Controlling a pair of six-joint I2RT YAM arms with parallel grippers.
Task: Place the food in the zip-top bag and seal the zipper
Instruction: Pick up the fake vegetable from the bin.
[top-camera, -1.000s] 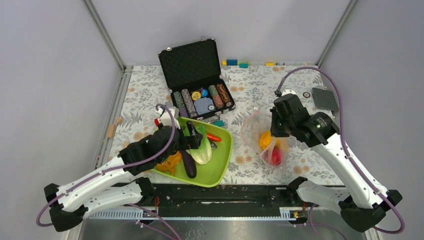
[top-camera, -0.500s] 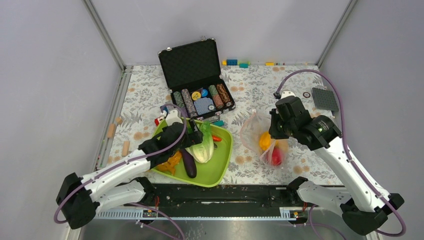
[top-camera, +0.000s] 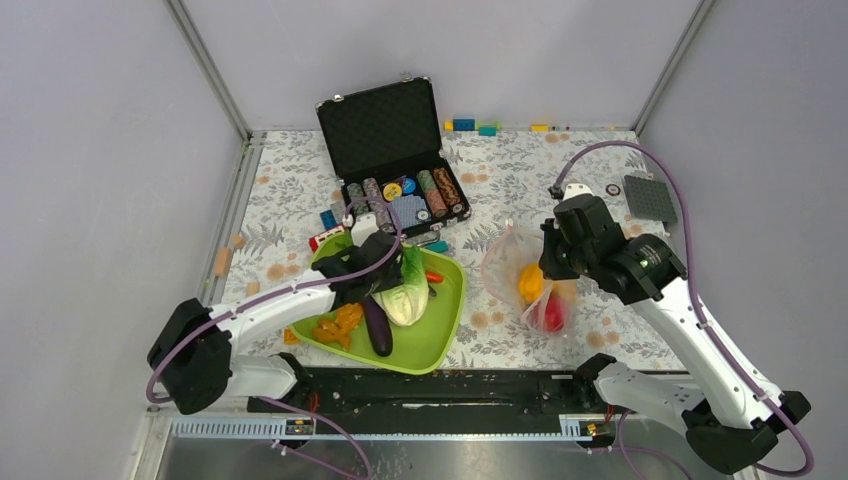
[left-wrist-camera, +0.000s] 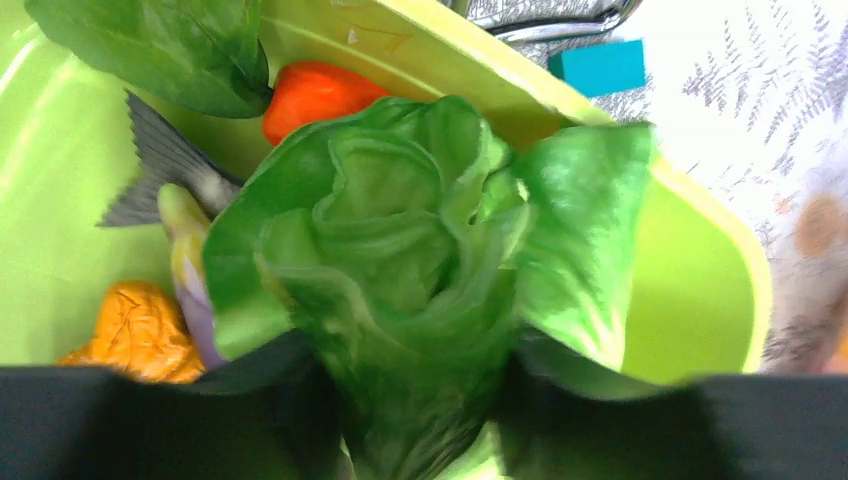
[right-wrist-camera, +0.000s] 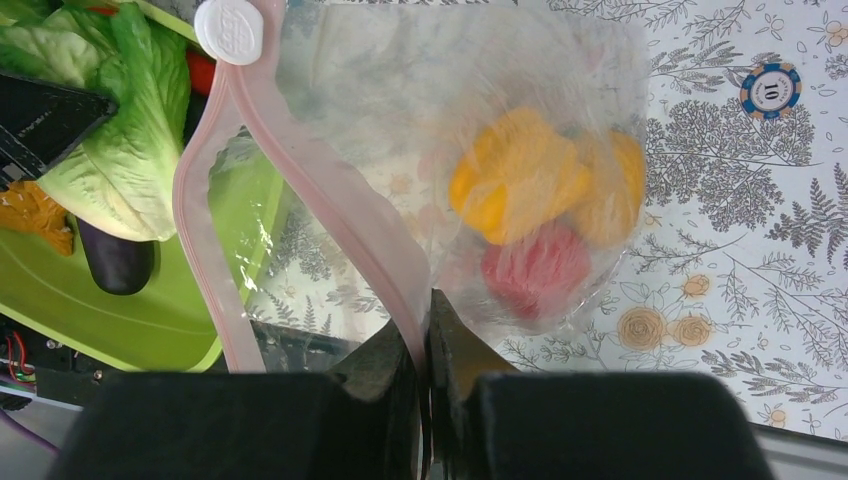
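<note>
Top external shows the left end effector (top-camera: 385, 262) low over the lime tray (top-camera: 440, 335), at the lettuce (top-camera: 405, 295), whose long axis runs far-to-near just beside the eggplant (top-camera: 377, 325). Only left wrist shows the grip: the lettuce is clamped between both fingers, leaves fanning away, with the fish (left-wrist-camera: 160, 165) and carrot (left-wrist-camera: 315, 92) beyond. Right of the tray, the zip-top bag (top-camera: 510, 255) lies on the worktop (top-camera: 300, 180). Only right wrist shows the right end effector (right-wrist-camera: 428, 350) clenched on the zipper (right-wrist-camera: 330, 190), the mouth gaping toward the tray, with 3 foods inside, the yellow pepper (right-wrist-camera: 520, 185), another yellow-orange food and red apple (right-wrist-camera: 535, 270)
</note>
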